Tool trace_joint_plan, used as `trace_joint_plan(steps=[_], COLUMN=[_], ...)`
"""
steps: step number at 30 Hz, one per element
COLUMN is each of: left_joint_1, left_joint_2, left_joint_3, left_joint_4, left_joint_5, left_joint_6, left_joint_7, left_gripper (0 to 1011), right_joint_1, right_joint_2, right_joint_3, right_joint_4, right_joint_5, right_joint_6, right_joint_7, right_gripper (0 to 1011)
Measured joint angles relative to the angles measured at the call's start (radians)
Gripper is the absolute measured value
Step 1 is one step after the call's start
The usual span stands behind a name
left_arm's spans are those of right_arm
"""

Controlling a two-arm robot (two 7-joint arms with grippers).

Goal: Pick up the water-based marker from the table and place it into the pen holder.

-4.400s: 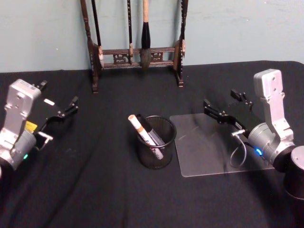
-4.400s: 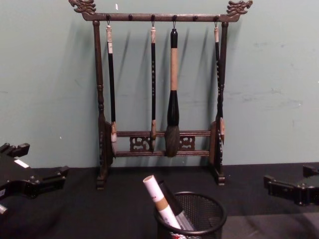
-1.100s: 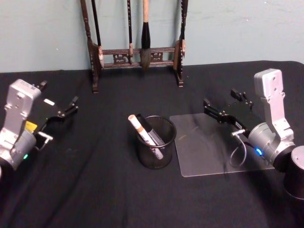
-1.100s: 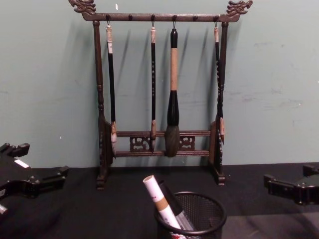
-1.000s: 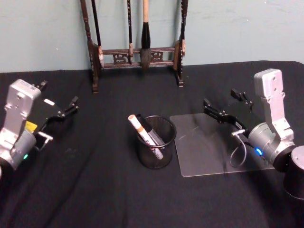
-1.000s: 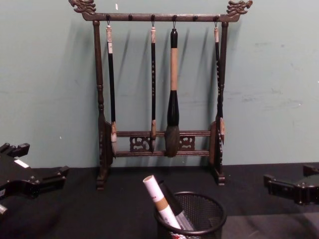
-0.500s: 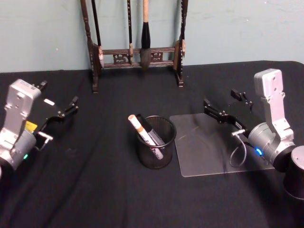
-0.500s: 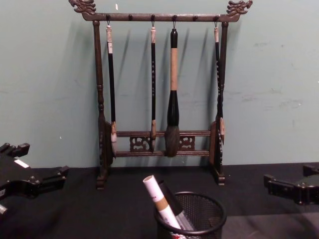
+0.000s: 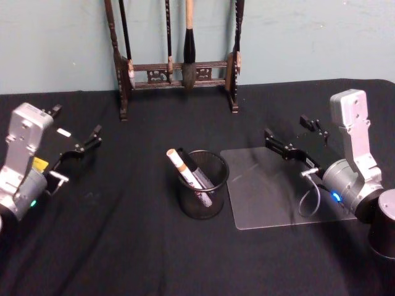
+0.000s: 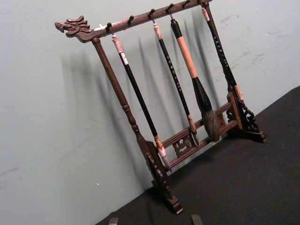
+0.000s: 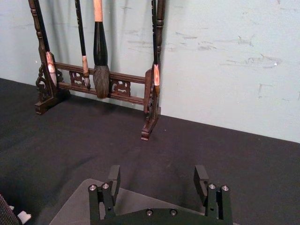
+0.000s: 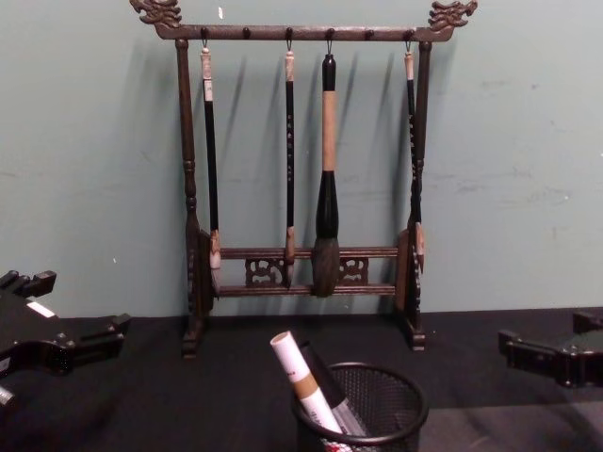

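Note:
The pen holder [image 9: 204, 198], a round black wire-mesh cup, stands at the middle of the black table; it is also in the chest view [image 12: 377, 407]. A white water-based marker [image 9: 184, 169] with a tan band leans inside it toward the left, beside a dark pen; the chest view shows this marker [image 12: 297, 374] poking above the rim. My left gripper [image 9: 77, 121] hovers open at the left, well away from the cup, with nothing held. At the right, my right gripper [image 9: 286, 126] is open and bare over the clear sheet; its wrist view shows the gripper [image 11: 158, 172] with fingers spread.
A tall dark wooden brush rack [image 9: 179, 68] with several hanging brushes stands at the back against the green wall. A clear plastic sheet [image 9: 271, 194] lies flat to the right of the cup. Black cloth covers the table.

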Motion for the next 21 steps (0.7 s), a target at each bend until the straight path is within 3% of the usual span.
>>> trace_joint_plan(steps=[21], left_joint_1=[0.0], left_joint_2=[0.0], left_joint_3=[0.0], left_joint_4=[0.0], left_joint_5=[0.0], left_joint_6=[0.0], left_joint_7=[0.0], left_gripper=[1001], right_joint_1=[0.0], right_joint_2=[0.0], right_joint_3=[0.0], right_joint_4=[0.0], right_joint_5=[0.0], right_joint_6=[0.0], right_joint_7=[0.0], right_gripper=[1002])
